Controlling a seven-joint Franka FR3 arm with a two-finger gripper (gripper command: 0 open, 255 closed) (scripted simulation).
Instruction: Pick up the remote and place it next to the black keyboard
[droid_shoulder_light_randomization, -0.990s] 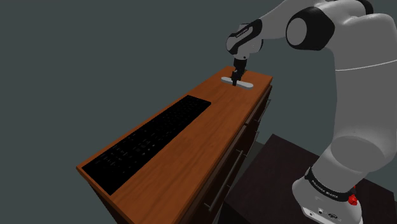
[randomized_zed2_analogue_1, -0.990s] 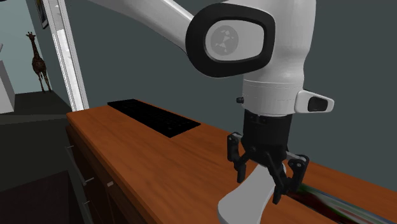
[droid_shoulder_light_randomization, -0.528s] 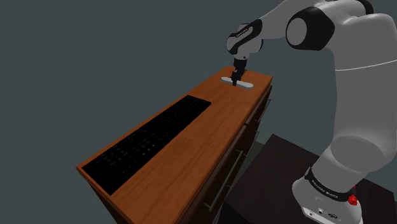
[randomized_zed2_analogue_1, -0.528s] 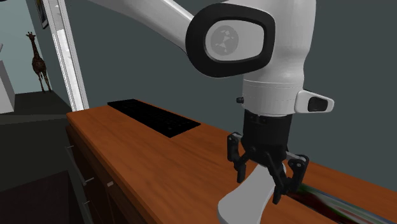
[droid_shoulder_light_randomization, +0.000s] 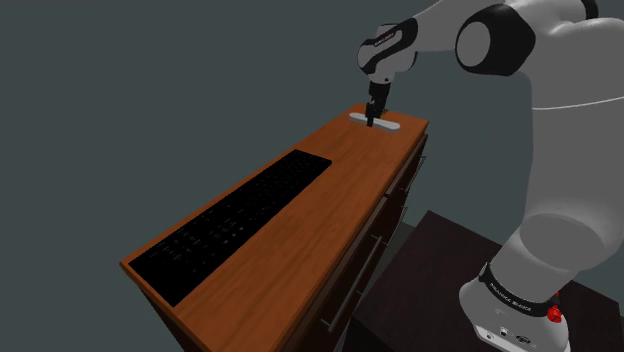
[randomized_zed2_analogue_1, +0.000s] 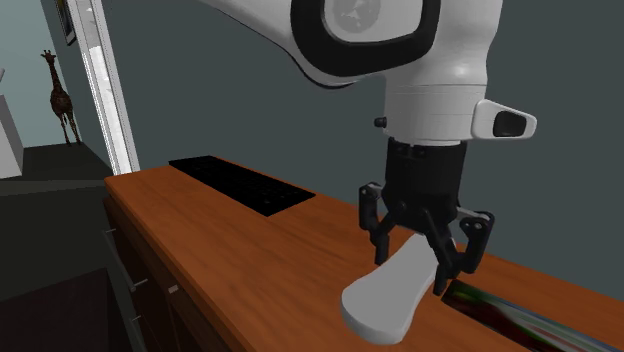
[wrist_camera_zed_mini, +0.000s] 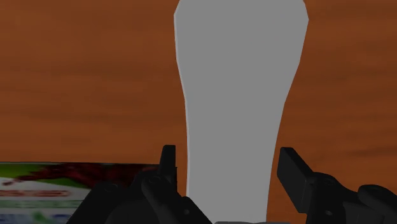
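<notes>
A plain pale grey remote (randomized_zed2_analogue_1: 385, 300) hangs a little above the wooden top (droid_shoulder_light_randomization: 330, 215) at its far end, clasped near its middle by my black gripper (randomized_zed2_analogue_1: 414, 272), which is shut on it. In the wrist view the remote (wrist_camera_zed_mini: 238, 83) runs forward from between the fingers of the gripper (wrist_camera_zed_mini: 229, 167), with wood below it. From the shoulder view the remote (droid_shoulder_light_randomization: 358, 115) and gripper (droid_shoulder_light_randomization: 372, 119) sit by the far corner. The black keyboard (droid_shoulder_light_randomization: 230, 225) lies along the top's near half, well away from the gripper, and shows behind it in the second exterior view (randomized_zed2_analogue_1: 240, 185).
A flat colourful printed item (randomized_zed2_analogue_1: 500, 318) lies on the wood just beneath the gripper, also seen by the fingers (wrist_camera_zed_mini: 57, 184). Drawer fronts with handles (droid_shoulder_light_randomization: 360, 265) face the dark stand (droid_shoulder_light_randomization: 440, 270). A giraffe figure (randomized_zed2_analogue_1: 62, 95) and a white door frame (randomized_zed2_analogue_1: 105, 80) stand far off.
The gripper has risen a little with the remote in it; the remote has come off the wooden top. The keyboard has not moved.
</notes>
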